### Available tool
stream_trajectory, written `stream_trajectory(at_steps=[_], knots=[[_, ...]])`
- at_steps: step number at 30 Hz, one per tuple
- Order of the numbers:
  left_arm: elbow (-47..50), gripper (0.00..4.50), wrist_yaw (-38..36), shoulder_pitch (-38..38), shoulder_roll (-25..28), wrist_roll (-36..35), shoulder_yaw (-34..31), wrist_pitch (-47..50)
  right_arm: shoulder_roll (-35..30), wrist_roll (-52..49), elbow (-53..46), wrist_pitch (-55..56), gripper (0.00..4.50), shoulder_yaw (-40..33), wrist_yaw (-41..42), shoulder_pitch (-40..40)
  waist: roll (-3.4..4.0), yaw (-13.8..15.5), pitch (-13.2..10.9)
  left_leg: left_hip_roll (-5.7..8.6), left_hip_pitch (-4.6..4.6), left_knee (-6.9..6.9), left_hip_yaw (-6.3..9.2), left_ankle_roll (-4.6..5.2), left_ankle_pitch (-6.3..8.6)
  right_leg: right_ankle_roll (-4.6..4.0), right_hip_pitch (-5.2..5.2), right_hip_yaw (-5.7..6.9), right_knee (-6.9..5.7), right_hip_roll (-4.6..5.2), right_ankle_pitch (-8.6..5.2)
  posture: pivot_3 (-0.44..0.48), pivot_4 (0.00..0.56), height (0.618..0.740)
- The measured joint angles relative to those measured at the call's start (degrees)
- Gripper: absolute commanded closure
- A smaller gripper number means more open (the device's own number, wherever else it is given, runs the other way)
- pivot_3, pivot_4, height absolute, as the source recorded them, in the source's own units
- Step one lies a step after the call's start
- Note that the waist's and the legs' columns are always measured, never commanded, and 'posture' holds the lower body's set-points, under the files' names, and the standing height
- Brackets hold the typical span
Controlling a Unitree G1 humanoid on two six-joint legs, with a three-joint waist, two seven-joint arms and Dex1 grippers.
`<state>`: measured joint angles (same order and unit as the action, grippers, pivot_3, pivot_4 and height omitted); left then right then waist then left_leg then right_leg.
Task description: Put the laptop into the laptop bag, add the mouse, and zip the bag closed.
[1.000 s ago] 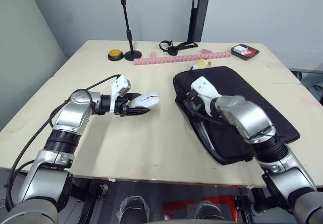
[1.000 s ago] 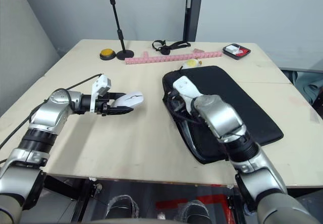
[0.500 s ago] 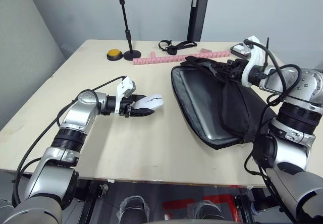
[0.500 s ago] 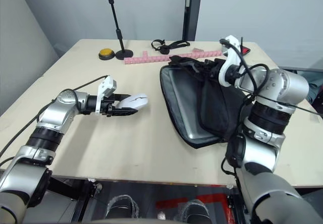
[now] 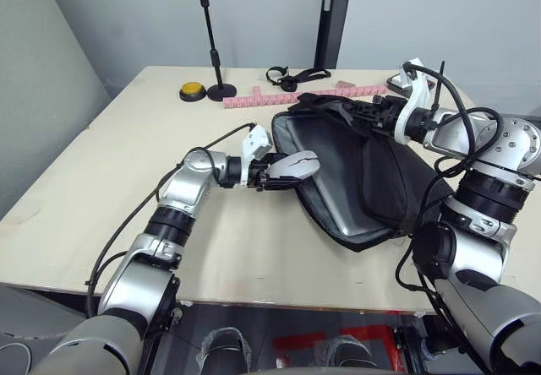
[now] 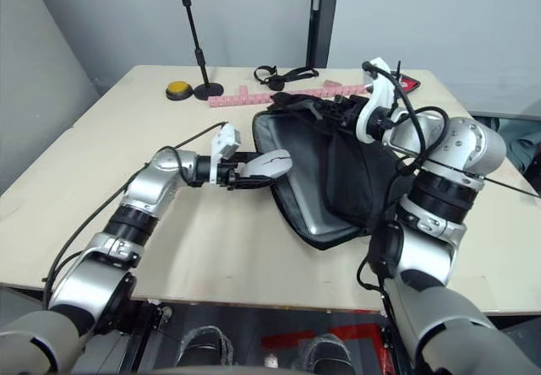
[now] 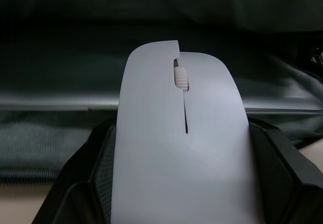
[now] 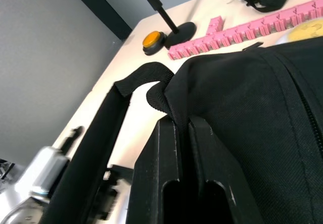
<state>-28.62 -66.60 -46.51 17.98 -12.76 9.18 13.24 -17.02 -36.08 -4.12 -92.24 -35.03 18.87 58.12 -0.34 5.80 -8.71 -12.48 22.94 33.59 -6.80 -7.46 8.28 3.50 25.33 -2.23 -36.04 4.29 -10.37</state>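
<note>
The black laptop bag (image 5: 397,181) lies on the table's right half with its upper side lifted. My right gripper (image 5: 372,115) is shut on that raised fabric edge by a strap handle (image 8: 108,133), holding the bag's mouth open toward the left. Inside, the silver-grey laptop (image 5: 336,191) lies flat, its edge also showing in the left wrist view (image 7: 60,101). The white mouse (image 5: 293,165) is held flat in my left gripper (image 5: 286,174), which is shut on it. The mouse's front sits right at the bag's open mouth, just above the lower edge.
At the table's far side stand a black tripod stand (image 5: 213,46), a yellow button (image 5: 193,90), a pink segmented strip (image 5: 283,98) and a coiled black strap (image 5: 292,77). A red-and-black tray (image 6: 409,83) sits behind my right wrist. Bare tabletop lies left and front.
My left gripper has carried the mouse rightward from the table's middle to the bag's mouth. The right gripper keeps the bag's upper side lifted, and the bag's opening has shifted slightly left.
</note>
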Motion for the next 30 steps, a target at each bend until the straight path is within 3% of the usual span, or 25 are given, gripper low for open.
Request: stream_trajectory(at_steps=[18, 29, 30], knots=[[-28.3, 1.65, 11.5, -14.4, -15.5, 6.9, 0.1, -13.8, 1.9, -11.9, -0.3, 0.0, 4.46, -0.9, -13.6, -0.4, 0.01, 1.0, 0.0, 0.06, 0.09, -0.09, 0.0, 0.05, -0.02, 0.06, -0.03, 0.02, 0.22, 0.04, 0.05, 0.0, 0.15, 0.739], [-34.8, 1.65, 15.1, -16.8, -20.1, 8.6, -1.4, -17.0, 2.3, -17.0, -0.3, 0.0, 4.46, -0.9, -18.5, -0.5, 0.01, 1.1, 0.0, 0.06, 0.08, -0.14, 0.0, 0.05, -0.02, 0.08, -0.06, 0.03, 0.27, 0.04, 0.06, 0.0, 0.15, 0.739], [-35.0, 1.15, 15.5, -16.9, -20.2, 8.7, -1.7, -17.0, 2.3, -17.5, -0.3, 0.0, 4.49, -0.9, -19.0, -0.6, 0.01, 1.1, 0.0, 0.06, 0.08, -0.15, 0.0, 0.05, -0.02, 0.09, -0.07, 0.03, 0.29, 0.04, 0.06, 0.0, 0.15, 0.739]])
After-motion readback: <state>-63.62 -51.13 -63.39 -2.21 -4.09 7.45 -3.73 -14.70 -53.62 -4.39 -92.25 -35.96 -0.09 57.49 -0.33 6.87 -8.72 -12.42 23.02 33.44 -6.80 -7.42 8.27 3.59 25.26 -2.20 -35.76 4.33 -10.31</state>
